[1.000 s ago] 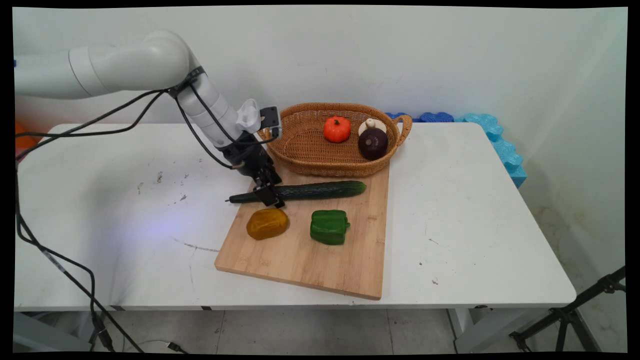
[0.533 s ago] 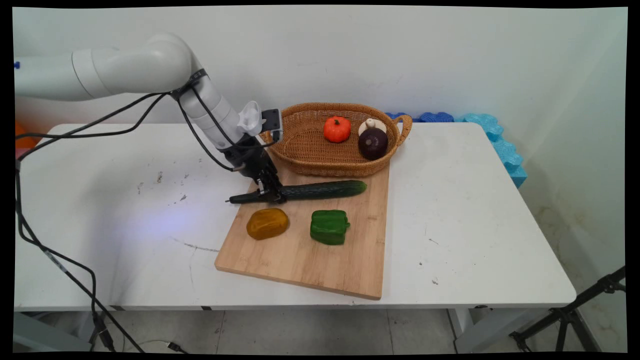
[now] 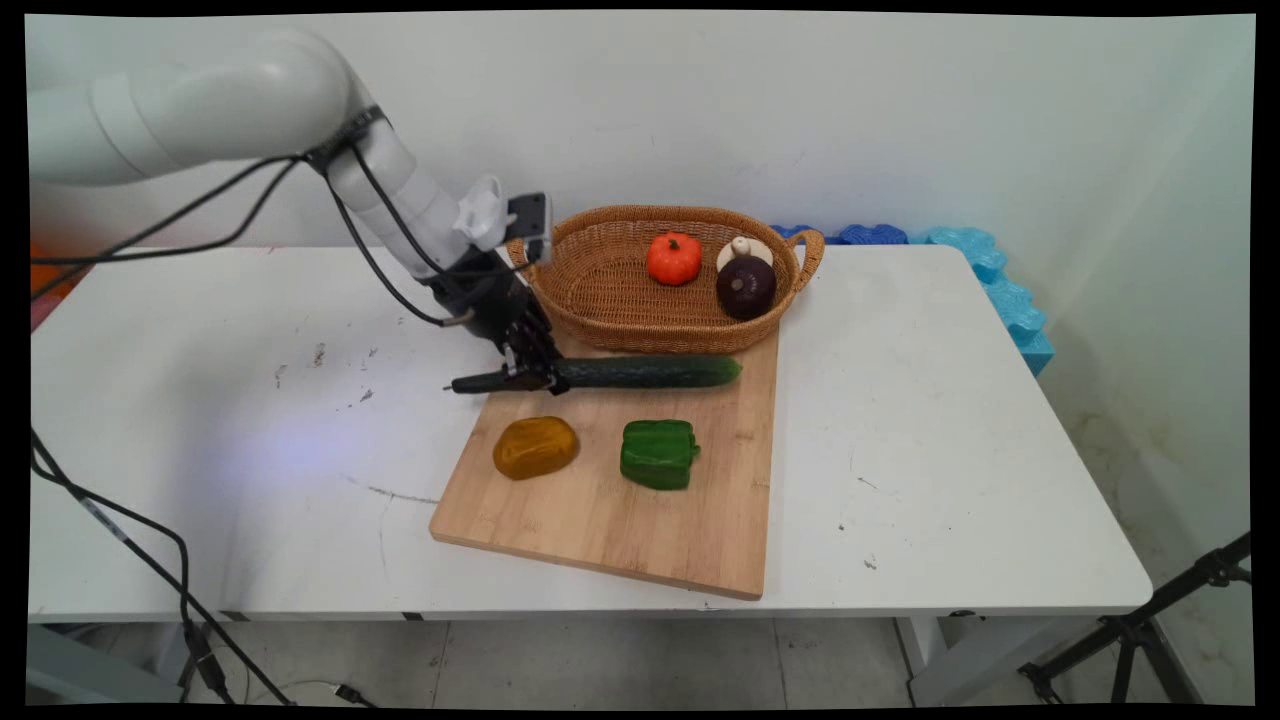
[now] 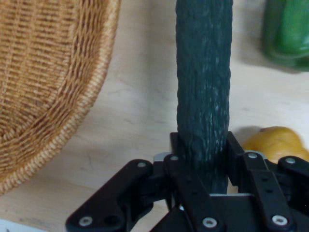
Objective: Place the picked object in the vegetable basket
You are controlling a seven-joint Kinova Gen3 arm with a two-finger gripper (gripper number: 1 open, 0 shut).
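Note:
A long dark green cucumber hangs level just above the wooden cutting board, held near its left end by my gripper, which is shut on it. In the hand view the cucumber runs up from between the black fingers, which press on both its sides. A yellow-orange vegetable and a green bell pepper lie on the board below it. The wicker basket sits just behind the cucumber.
The basket holds a small orange pumpkin, a dark purple round vegetable and a pale mushroom-like piece. Blue foam blocks line the table's back right edge. Black cables hang at the left.
The gripper closed round the cucumber's left end and has lifted it slightly off the board, up and toward the basket. The arm has risen a little.

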